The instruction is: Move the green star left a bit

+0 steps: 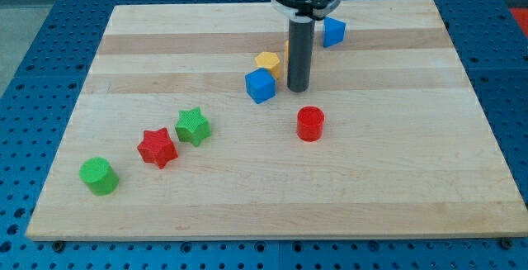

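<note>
My tip — no claw to it — rests beside the blue cube, well apart from the knobbly green star.

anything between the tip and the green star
In the camera view, the blue cube sits close to the line from my tip to the green star; past it, bare board.

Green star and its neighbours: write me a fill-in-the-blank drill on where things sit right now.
1. The block touching the green star on its lower left is the red ____.
2. My tip rests just to the view's right of the blue ____.
3. The block nearest the view's bottom-left corner is a green ____.
4. Below my tip, toward the view's bottom, stands a ____ cylinder.

Missing words: star; cube; cylinder; red
</note>
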Action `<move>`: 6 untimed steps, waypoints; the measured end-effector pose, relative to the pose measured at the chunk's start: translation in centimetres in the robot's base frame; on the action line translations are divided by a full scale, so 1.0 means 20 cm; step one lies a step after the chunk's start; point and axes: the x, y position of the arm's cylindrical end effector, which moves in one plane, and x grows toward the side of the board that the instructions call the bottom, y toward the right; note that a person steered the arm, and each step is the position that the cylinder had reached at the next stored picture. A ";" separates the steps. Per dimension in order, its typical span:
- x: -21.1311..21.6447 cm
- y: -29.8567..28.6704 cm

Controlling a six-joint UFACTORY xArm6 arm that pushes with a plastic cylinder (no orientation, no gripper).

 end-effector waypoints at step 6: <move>0.30 0.27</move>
